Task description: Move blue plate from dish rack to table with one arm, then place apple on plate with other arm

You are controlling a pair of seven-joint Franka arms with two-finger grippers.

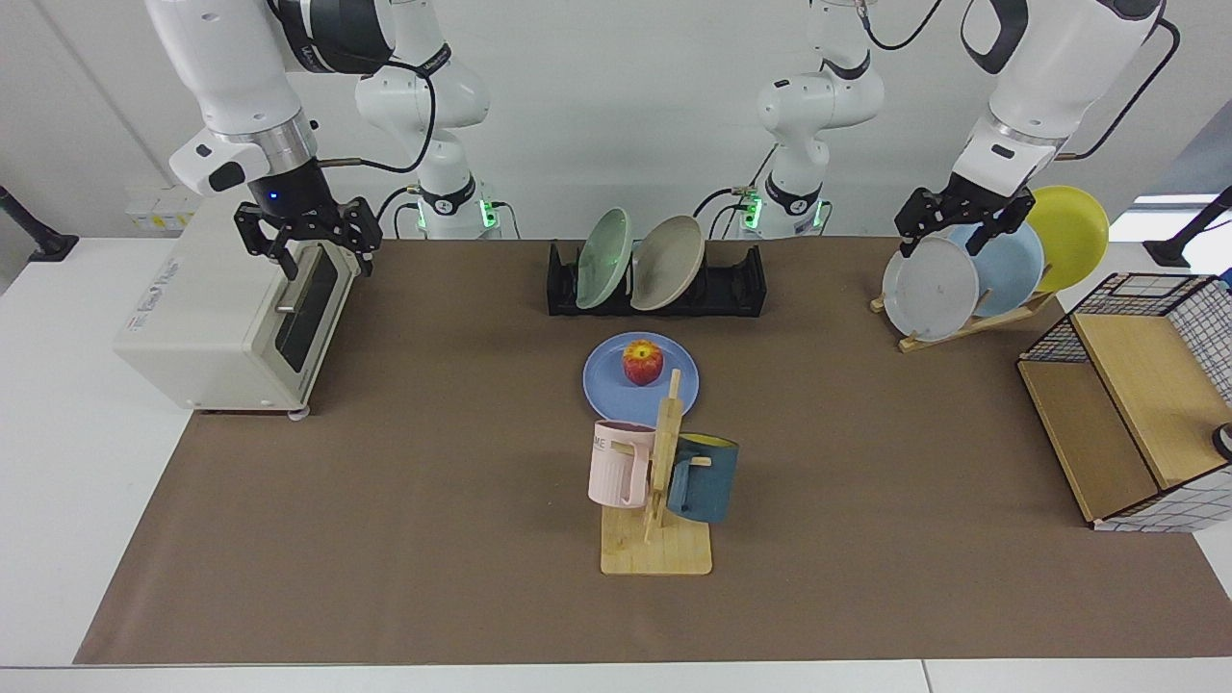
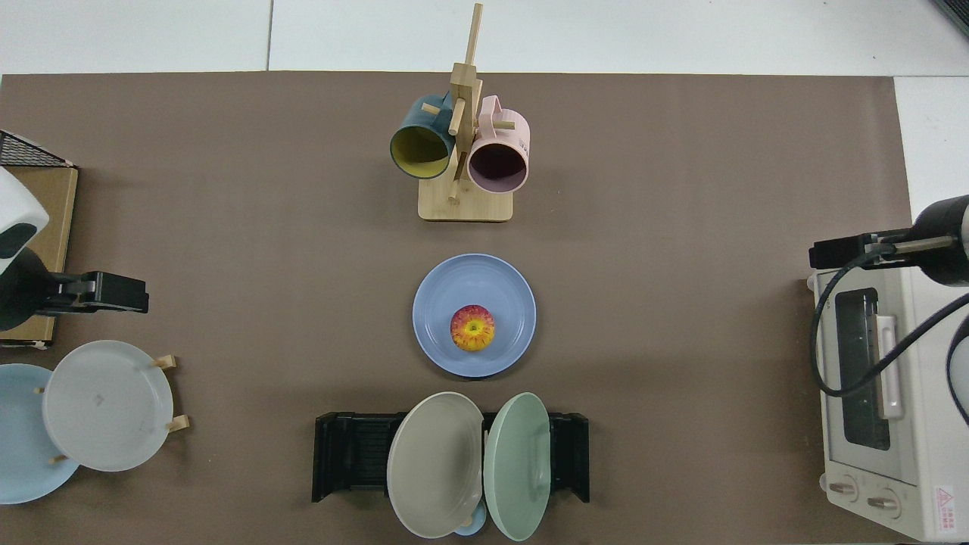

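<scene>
brown mat over white table, pale wall behind. blue plate flat on the mat just in front of dish rack, clear of its slots, with apple seated near the middle so as not to roll. both steps judged done. right gripper raised over toaster oven, fingers apart, empty. left gripper parked above wooden plate stand, fingers apart, holding nothing, waiting.

Apple on plate (mid-table) — dish rack behind, mug stand in front.
</scene>
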